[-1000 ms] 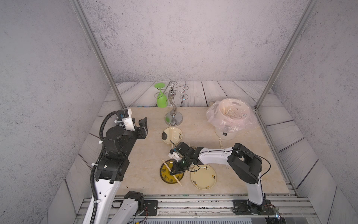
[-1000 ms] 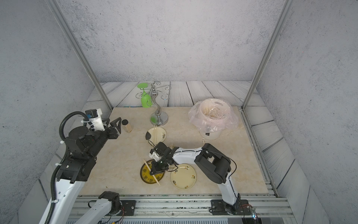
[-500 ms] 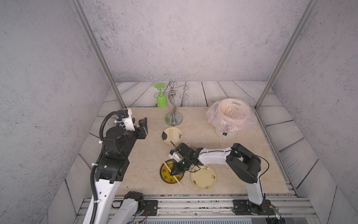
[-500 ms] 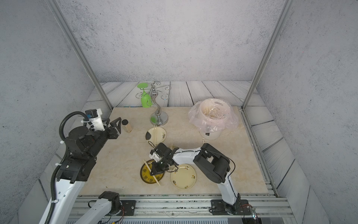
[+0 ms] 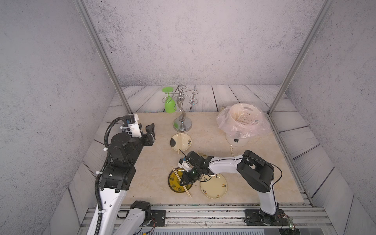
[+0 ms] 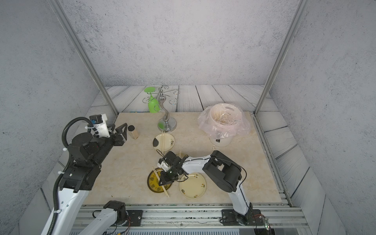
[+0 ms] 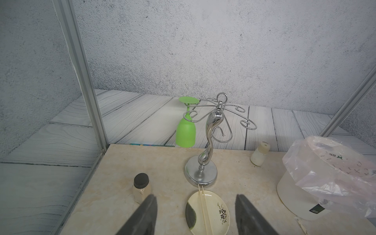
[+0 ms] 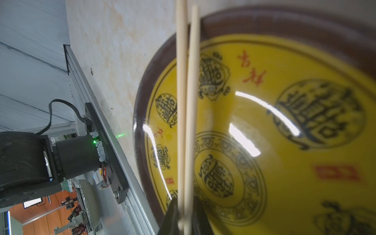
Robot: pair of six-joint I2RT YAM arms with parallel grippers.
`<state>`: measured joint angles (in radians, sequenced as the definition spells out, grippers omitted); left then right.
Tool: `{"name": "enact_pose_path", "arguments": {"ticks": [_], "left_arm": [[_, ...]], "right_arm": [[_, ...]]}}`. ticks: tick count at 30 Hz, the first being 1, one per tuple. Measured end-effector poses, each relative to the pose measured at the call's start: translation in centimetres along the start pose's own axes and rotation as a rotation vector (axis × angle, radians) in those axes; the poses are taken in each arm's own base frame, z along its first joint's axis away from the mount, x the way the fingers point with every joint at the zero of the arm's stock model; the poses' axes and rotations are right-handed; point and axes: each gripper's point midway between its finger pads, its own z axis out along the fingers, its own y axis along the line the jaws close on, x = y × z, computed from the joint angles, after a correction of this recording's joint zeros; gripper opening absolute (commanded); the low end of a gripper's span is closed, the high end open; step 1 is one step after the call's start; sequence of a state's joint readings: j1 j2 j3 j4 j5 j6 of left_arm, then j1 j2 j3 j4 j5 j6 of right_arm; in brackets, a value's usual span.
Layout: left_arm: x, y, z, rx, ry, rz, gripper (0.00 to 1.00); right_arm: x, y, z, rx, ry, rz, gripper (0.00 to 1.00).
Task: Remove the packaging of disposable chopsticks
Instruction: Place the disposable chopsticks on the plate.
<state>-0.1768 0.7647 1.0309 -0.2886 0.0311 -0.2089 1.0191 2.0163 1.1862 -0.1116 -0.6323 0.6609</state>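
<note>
Disposable chopsticks (image 8: 181, 101): above tabletop (image 5: 154, 162), left end effector (image 7: 195, 196) spread, idle. Unsleeved pair lies across yellow plate (image 8: 284, 61). Right end effector (image 8: 185, 201) jaws flank it, just starting to part; cannot tell if still pinching. Likely release, pair finished.

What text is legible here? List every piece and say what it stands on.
"吉祥", red, on the yellow plate; probable reading.
Dark seal-style medallions and red stamp there: unreadable.
Dark label on the white bin: too small.
Print on the bin bag: blurred.
Serial on the arm base strip: too small.
</note>
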Motion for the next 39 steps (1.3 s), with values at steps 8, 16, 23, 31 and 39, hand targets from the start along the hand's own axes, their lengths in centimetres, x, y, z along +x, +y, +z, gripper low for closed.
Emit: {"name": "enact_pose_path", "arguments": {"ticks": [8, 16, 23, 31, 39], "left_arm": [[0.0, 0.0, 0.0, 0.000, 0.000, 0.000, 0.63], [0.0, 0.0, 0.0, 0.000, -0.001, 0.003, 0.63], [0.0, 0.0, 0.0, 0.001, -0.001, 0.002, 0.63], [0.0, 0.0, 0.0, 0.000, -0.001, 0.002, 0.63], [0.3, -0.6, 0.2, 0.025, 0.012, 0.004, 0.59]], "right_arm": [[-0.2, 0.2, -0.2, 0.002, 0.002, -0.013, 0.30], [-0.5, 0.6, -0.8, 0.019, -0.008, -0.040, 0.54], [-0.6, 0.7, -2.1, 0.067, -0.030, -0.042, 0.58], [-1.1, 2.6, -5.4, 0.097, -0.097, -0.088, 0.60], [-0.9, 4.5, -9.8, 0.140, -0.181, -0.134, 0.60]]}}
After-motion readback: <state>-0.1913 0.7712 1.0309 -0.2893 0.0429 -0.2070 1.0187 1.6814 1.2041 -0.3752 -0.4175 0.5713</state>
